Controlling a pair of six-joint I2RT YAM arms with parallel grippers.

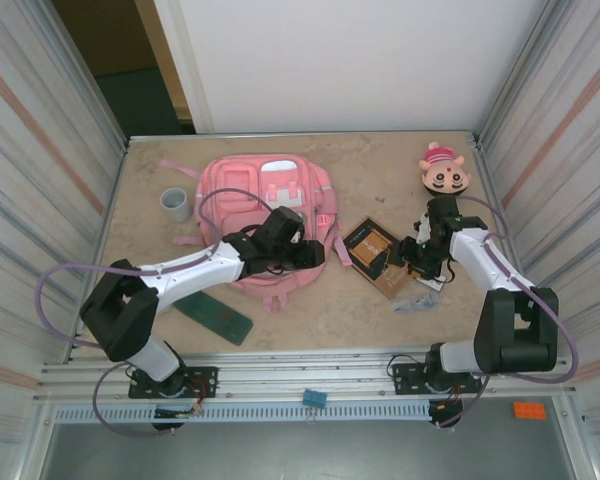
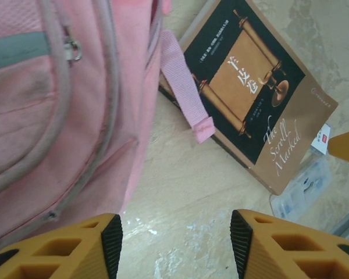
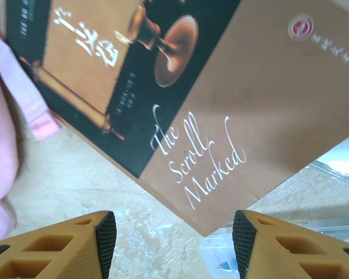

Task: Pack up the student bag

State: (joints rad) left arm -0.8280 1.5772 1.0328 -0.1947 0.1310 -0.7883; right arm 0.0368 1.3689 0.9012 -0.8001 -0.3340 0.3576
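Spread open and empty at the left gripper [image 2: 175,244], over bare table [image 2: 186,192] just beside the right edge of the pink bag [image 2: 46,116]. Likewise parted and empty at the right gripper [image 3: 174,244], above the corner of a brown book [image 3: 232,87], with the bag beyond the book's far side.

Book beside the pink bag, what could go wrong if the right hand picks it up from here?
The book lies flat, so the open right hand may slide off its edge. Its corner overlaps a clear case, which could get dragged along. A strap of the bag touches the book's edge and might snag.
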